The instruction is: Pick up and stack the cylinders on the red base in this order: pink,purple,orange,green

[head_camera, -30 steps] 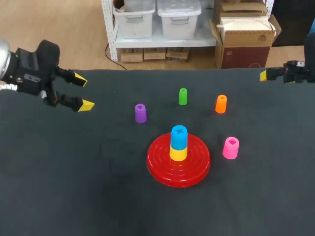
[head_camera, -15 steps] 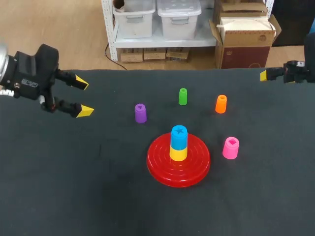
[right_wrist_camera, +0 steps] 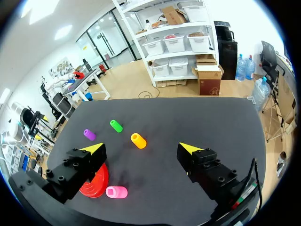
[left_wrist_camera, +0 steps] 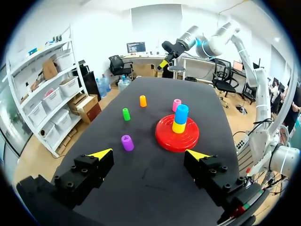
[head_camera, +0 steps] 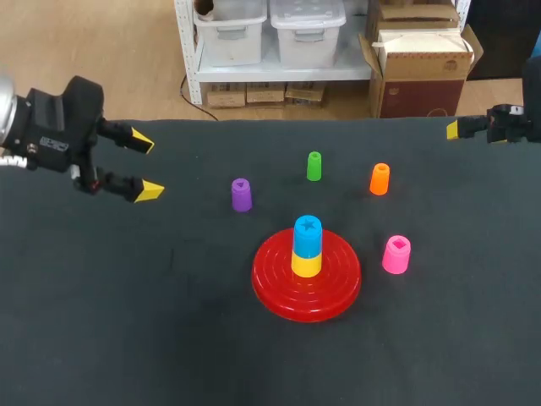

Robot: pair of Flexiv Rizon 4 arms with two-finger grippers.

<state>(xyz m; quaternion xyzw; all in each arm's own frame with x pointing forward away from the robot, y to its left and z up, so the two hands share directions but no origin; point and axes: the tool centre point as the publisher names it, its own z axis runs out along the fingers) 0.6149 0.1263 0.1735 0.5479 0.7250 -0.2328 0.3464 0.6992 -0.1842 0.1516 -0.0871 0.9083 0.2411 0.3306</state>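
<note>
The red base (head_camera: 279,292) stands at mid-table with a yellow cylinder (head_camera: 306,265) and a blue one (head_camera: 308,235) stacked on it. The pink cylinder (head_camera: 396,255) stands just right of the base. Behind the base are the purple (head_camera: 241,194), green (head_camera: 314,166) and orange (head_camera: 379,178) cylinders, all upright. My left gripper (head_camera: 145,166) hovers open and empty at the far left, well away from the purple cylinder (left_wrist_camera: 127,142). At the back right edge my right gripper (head_camera: 456,128) hangs open and empty, high above the orange cylinder (right_wrist_camera: 138,140) and the pink one (right_wrist_camera: 116,191).
The table is a dark cloth (head_camera: 169,321) with broad free room in front of the base and on both sides. Nothing else lies on it.
My left gripper has drifted slightly toward the front of the table, its lower fingertip dropping a little. The right arm and all cylinders are where they were.
</note>
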